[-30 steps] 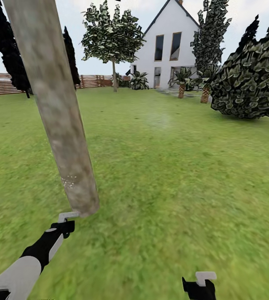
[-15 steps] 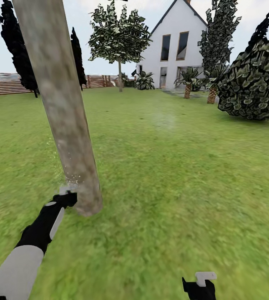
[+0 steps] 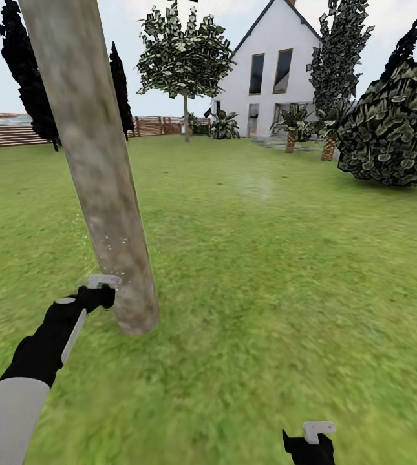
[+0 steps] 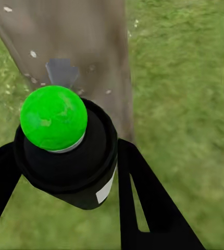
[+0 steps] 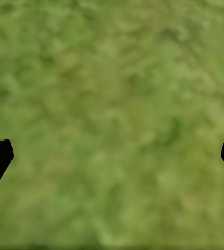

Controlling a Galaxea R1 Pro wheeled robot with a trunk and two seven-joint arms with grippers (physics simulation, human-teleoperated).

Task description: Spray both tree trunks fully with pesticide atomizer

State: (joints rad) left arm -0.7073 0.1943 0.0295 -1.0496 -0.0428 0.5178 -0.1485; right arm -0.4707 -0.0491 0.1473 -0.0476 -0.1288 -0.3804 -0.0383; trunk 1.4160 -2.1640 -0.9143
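Note:
A thick pale tan-grey tree trunk (image 3: 98, 168) leans across the left of the head view. My left gripper (image 3: 99, 296) is beside its lower part, shut on the pesticide atomizer (image 4: 70, 166), a black can with a round green cap (image 4: 53, 117). The can's grey nozzle (image 3: 103, 281) touches or nearly touches the bark. White pesticide specks (image 3: 108, 244) dot the trunk (image 4: 81, 41) just above the nozzle. My right gripper (image 3: 311, 442) hangs low at the right, open over bare grass (image 5: 112, 114). A second tree (image 3: 183, 61) with a ragged grey-green crown stands far back.
Green lawn (image 3: 266, 271) spreads to the right and ahead. A big round bush (image 3: 395, 123) is at the right, with a white house (image 3: 273, 71) behind it. Slim black-leaved trees (image 3: 30, 84) and a brown slat fence (image 3: 8, 129) line the back left.
My left gripper has risen along the trunk with the atomizer, and fresh white specks sit higher on the bark. The camera shifted slightly at first, then held still. The right gripper stayed put.

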